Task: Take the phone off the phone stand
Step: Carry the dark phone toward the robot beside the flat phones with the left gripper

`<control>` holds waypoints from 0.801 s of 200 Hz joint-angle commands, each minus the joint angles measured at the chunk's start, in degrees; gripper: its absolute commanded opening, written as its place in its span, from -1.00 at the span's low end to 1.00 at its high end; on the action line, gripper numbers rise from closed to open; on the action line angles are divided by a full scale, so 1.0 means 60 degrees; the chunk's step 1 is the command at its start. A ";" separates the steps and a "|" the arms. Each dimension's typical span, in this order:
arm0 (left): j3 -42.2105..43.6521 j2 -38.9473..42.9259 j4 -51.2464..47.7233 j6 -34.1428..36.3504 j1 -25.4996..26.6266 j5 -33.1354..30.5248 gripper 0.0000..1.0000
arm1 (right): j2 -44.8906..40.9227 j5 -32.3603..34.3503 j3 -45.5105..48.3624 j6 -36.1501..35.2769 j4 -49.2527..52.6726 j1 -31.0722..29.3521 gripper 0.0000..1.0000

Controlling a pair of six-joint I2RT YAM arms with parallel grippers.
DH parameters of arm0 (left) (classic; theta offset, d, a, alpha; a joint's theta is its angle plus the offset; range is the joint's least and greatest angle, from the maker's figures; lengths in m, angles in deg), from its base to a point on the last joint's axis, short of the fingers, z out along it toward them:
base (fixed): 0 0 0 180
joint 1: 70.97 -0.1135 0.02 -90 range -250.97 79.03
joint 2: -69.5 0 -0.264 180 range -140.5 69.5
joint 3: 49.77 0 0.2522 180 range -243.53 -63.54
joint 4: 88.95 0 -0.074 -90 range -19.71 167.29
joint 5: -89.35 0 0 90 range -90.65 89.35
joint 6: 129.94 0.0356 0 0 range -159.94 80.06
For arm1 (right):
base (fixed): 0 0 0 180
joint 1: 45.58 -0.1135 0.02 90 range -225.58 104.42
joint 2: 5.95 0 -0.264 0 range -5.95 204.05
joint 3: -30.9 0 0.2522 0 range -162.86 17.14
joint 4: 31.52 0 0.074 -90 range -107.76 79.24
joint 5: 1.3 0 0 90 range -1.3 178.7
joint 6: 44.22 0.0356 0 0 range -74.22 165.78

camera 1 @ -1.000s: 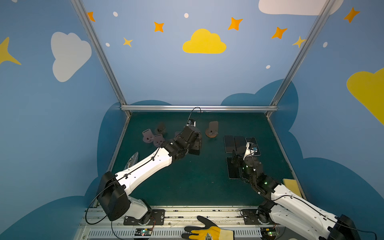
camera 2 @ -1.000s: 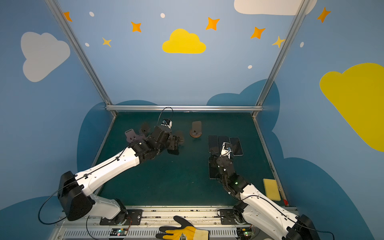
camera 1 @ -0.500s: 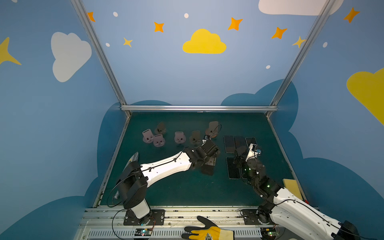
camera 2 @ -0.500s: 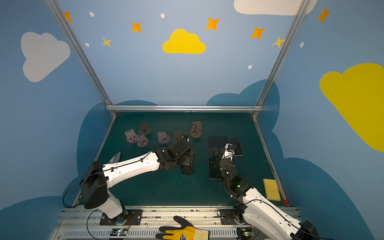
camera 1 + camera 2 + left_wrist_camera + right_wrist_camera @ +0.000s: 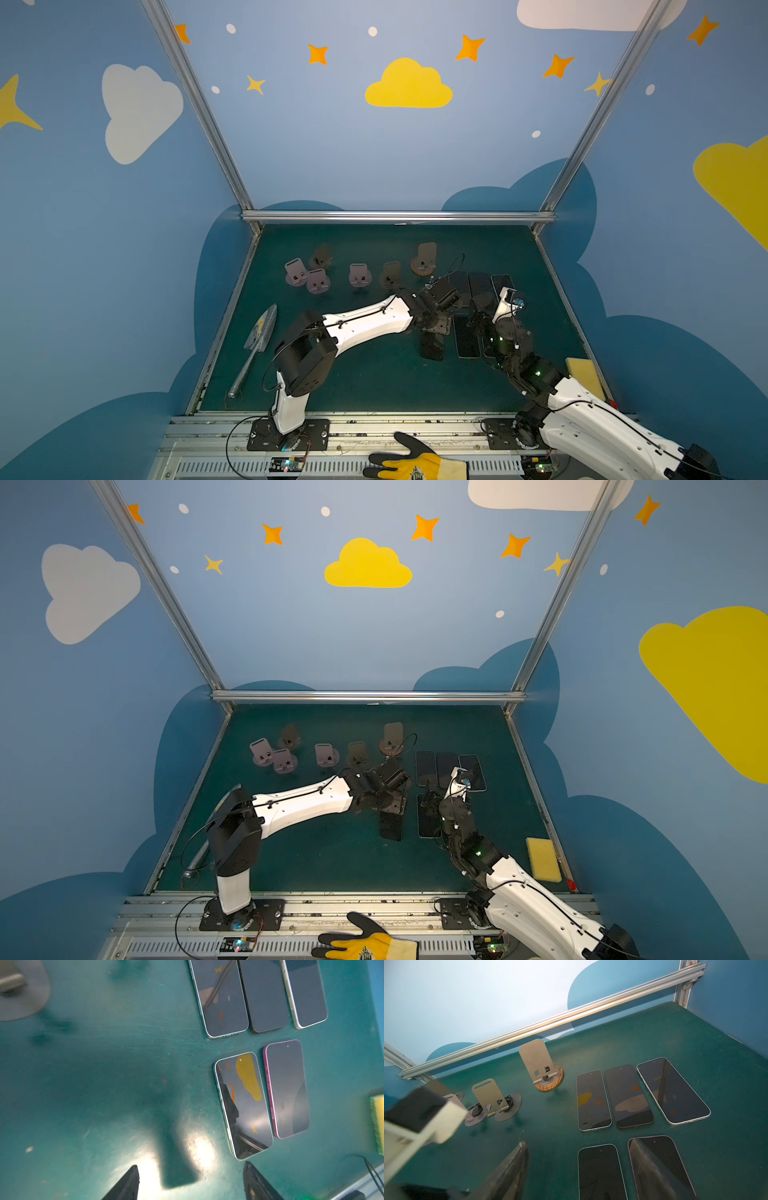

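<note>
A dark phone (image 5: 432,347) (image 5: 392,825) juts toward the table's front from my left gripper (image 5: 436,328), which is shut on its sides just left of the laid-out phones. In the left wrist view the gripper (image 5: 190,1167) shows only two spread fingertips with a rectangular shadow on the mat between them; the phone itself is outside that view. Several phone stands (image 5: 359,274) (image 5: 537,1061) stand empty in a row at the back left. My right gripper (image 5: 478,319) (image 5: 579,1145) hovers open over the two nearer flat phones, holding nothing.
Several phones (image 5: 482,286) (image 5: 243,1105) (image 5: 592,1099) lie face up at the right in two rows. A trowel (image 5: 259,332) lies by the left edge. A yellow sponge (image 5: 582,374) (image 5: 378,1122) sits front right. A glove (image 5: 415,467) rests on the front rail.
My left arm swung right and forward from the row of stands, carrying the phone with it. The stands it covered now show empty. The right arm barely moved.
</note>
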 commanded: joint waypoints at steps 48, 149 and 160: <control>-0.2425 -0.1879 -0.1620 0.0165 -0.0112 0.0242 0.20 | -0.0255 0.0030 0.0060 0.0094 0.0088 0.0069 0.54; -0.3076 -0.2976 -0.1277 0.0127 -0.0465 0.0784 0.19 | -0.0242 -0.0089 -0.0050 0.0057 0.0180 0.0093 0.55; -0.3218 -0.3087 -0.1331 0.0129 -0.0486 0.0829 0.19 | -0.0239 -0.0087 -0.0067 0.0056 0.0179 0.0088 0.55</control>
